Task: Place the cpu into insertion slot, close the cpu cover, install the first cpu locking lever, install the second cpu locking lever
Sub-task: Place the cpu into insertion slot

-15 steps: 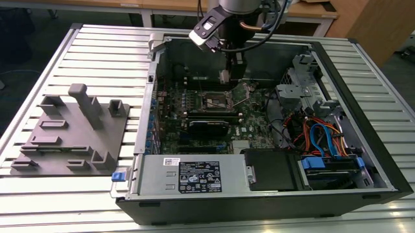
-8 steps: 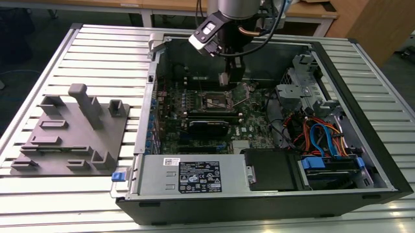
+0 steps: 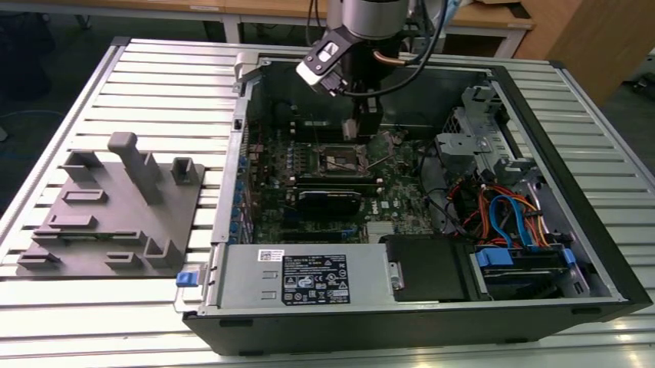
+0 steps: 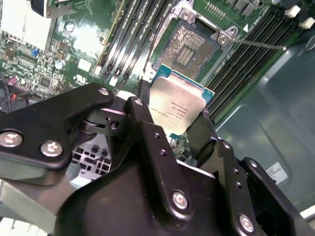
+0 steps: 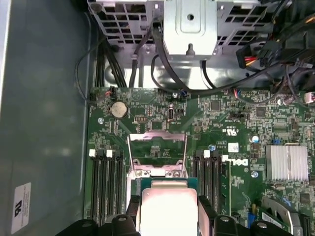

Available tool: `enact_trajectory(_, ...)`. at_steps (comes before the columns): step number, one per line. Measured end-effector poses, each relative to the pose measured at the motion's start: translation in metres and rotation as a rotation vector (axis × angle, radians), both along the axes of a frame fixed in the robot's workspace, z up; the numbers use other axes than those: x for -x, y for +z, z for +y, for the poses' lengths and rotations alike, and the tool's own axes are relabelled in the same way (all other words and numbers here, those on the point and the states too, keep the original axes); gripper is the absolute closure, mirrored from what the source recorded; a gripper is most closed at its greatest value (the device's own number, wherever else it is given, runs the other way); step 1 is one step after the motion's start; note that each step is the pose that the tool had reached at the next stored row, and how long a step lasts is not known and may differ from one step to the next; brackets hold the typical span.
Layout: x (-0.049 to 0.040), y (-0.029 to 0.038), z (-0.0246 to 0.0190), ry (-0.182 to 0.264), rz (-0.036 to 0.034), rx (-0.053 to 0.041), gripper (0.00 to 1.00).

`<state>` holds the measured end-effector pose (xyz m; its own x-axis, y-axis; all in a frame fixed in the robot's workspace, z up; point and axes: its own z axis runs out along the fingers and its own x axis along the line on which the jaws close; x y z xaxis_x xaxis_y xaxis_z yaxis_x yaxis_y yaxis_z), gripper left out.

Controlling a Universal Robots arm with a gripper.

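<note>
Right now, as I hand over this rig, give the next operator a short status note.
Gripper: jaws shut on the cpu, held over the board near the slot, not in it.
Slot: bare, contacts showing.
Cover: open.
Lever: swung out, unlatched.
Done: cpu picked up.
Left: seating the cpu, closing the cover, both levers.
</note>
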<state>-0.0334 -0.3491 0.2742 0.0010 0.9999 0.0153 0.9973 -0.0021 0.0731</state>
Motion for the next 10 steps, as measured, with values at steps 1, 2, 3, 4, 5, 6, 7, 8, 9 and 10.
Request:
enact_trajectory(1,0.0001,-0.0013,0.0,0.001,0.002,0.0,0.46)
enact_trajectory(2,0.0003,-0.0027,0.0,0.006,0.0029,-0.0002,0.46)
enact_trajectory(3,0.0005,-0.0044,0.0,0.017,0.003,-0.0004,0.46)
enact_trajectory(4,0.0006,-0.006,0.0,0.031,0.003,-0.0007,0.46)
enact_trajectory(5,0.0007,-0.0075,0.0,0.044,0.003,-0.0012,0.46)
enact_trajectory(6,0.0008,-0.0089,0.0,0.057,0.0029,-0.0018,0.46)
enact_trajectory(7,0.0009,-0.0099,0.0,0.07,0.0029,-0.0023,0.46)
enact_trajectory(8,0.0009,-0.0103,0.0,0.078,0.0029,-0.0021,0.46)
enact_trajectory(9,0.0009,-0.0103,0.0,0.08,0.003,-0.002,0.46)
enact_trajectory(10,0.0009,-0.0103,0.0,0.08,0.0031,-0.002,0.46)
